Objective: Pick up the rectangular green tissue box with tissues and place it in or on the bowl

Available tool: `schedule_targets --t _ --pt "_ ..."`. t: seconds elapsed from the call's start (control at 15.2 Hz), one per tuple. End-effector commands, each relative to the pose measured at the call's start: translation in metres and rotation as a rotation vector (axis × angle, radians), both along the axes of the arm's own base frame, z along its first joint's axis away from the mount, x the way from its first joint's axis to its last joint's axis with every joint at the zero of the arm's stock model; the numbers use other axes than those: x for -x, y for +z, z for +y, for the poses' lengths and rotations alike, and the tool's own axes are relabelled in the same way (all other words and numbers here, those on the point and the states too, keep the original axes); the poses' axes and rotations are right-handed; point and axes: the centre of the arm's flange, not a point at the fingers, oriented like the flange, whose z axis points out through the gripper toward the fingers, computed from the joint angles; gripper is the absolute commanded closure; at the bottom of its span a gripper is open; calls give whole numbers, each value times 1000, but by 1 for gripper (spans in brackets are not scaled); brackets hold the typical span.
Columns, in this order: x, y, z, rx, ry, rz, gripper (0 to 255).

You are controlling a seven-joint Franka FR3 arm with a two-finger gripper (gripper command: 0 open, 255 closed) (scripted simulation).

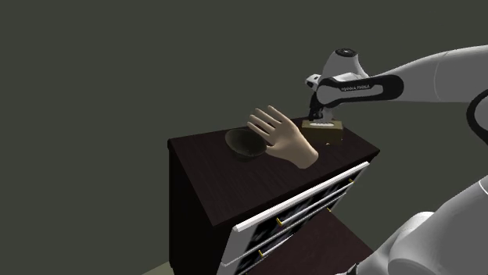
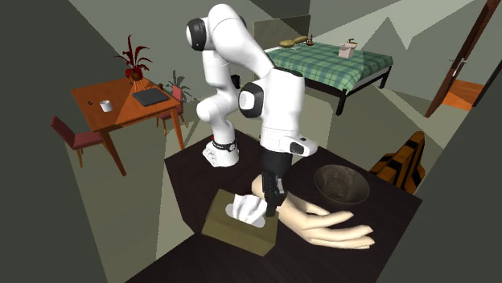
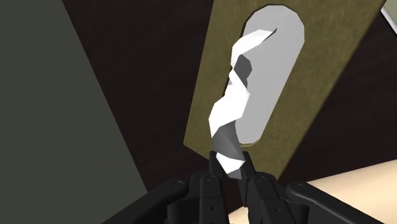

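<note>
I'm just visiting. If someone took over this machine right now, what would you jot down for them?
Gripper: shut on the white tissue sticking out of the tissue box.
Tissue box: olive, seemingly resting on the dresser.
Bowl: empty, with a model hand between it and the tissue box.
Done: reach. Left: lift the tissue box, set it in the bowl.

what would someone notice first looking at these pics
A big pale model hand lies on the dark cabinet top, between a dark round bowl and an olive-brown rectangular tissue box. The black two-finger gripper is down on that box, pinching its white tissue.
</note>
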Motion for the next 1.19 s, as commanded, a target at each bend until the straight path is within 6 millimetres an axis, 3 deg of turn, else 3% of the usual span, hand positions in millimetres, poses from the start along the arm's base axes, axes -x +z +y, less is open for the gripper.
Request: schedule_targets --t 0.0,0.99,1.12 --pt "0 11 0 0 1 0 255" --pt "0 88 0 0 1 0 255" --pt "-8 92 25 0 1 0 255"
